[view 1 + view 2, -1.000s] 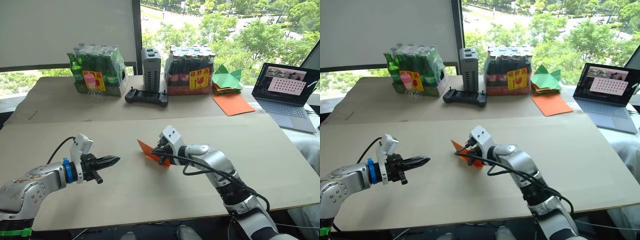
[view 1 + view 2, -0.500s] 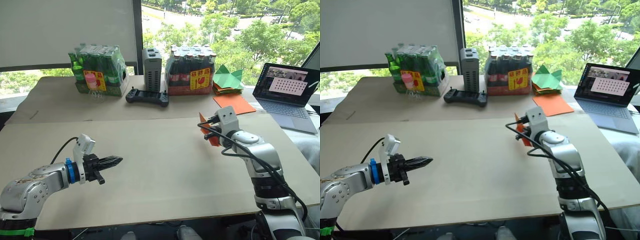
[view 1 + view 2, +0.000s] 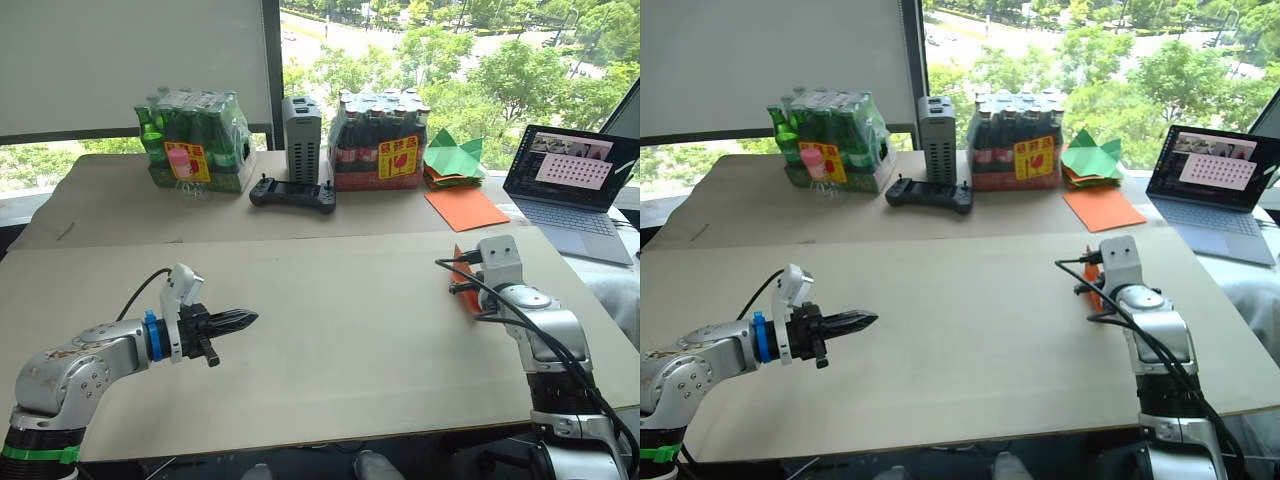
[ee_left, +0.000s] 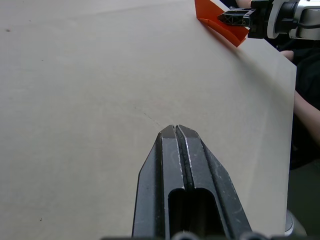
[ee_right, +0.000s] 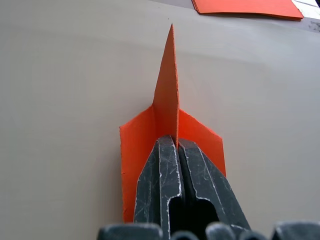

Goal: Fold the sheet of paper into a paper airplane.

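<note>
The sheet of paper is folded into a small orange paper airplane [image 3: 461, 281], a narrow wedge with an upright fin [image 5: 167, 100]. My right gripper [image 3: 464, 290] is shut on its rear fold and holds it just above the table's right side. The airplane [image 4: 220, 22] also shows far off in the left wrist view, with the right gripper's black fingers on it. My left gripper [image 3: 250, 320] is shut with nothing in it, low over the table's front left and pointing right; its fingertips [image 4: 174, 130] press together.
Along the back stand a green bottle pack [image 3: 195, 140], a grey box [image 3: 302, 138], a black controller [image 3: 292, 192] and a dark bottle pack [image 3: 378, 140]. Green paper pieces [image 3: 455, 160], a smooth orange sheet [image 3: 466, 208] and a laptop [image 3: 575, 190] lie back right.
My right gripper has carried the paper airplane from the table's middle out to the right side. The left gripper has edged slightly to the right, still shut.
</note>
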